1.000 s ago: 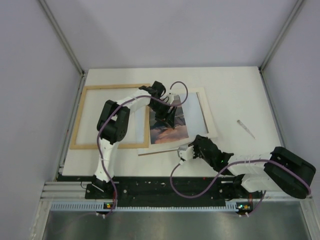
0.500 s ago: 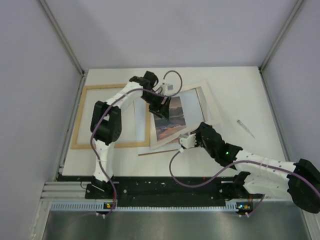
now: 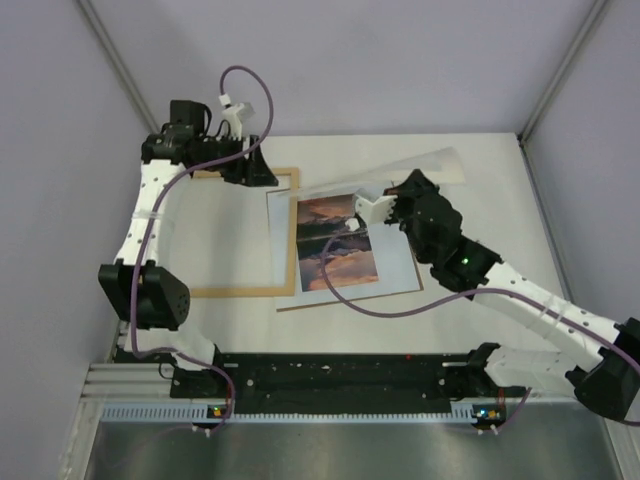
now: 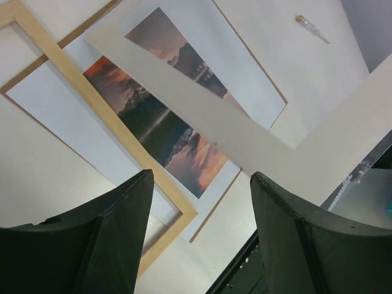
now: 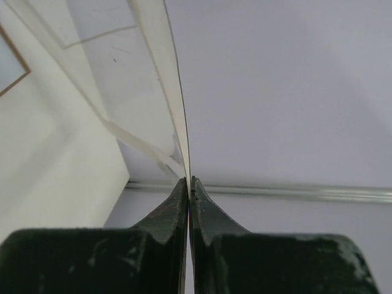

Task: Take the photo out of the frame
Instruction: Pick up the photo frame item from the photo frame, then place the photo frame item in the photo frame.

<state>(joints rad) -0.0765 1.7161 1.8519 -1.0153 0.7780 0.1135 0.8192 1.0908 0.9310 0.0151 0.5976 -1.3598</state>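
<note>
Top external: fixed high, looked down on whole table point(image 3: 470, 180).
Left wrist: aloft, looked down; shared photo point(image 4: 153, 122) point(image 3: 395, 265) and frame point(image 4: 104, 113) point(image 3: 235, 291) with top.
Right wrist: very close, sighted along cream mat point(image 5: 156, 73) toward wall point(image 5: 275, 92).

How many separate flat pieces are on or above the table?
4. The wood frame lies left, its right bar over the photo; a brown backing board peeks from under it; the right fingers hold a whitish mat tilted above. Others may be hidden.

We see pale, smooth wood on the frame point(image 3: 240, 292) and smooth paper for the photo point(image 3: 345, 260). The card mount point(image 3: 430, 165) looks like stiff cream card, matt. The desk point(image 3: 470, 210) is plain white and dull. The right pincer point(image 5: 189, 180) is black plastic, lightly scuffed.
</note>
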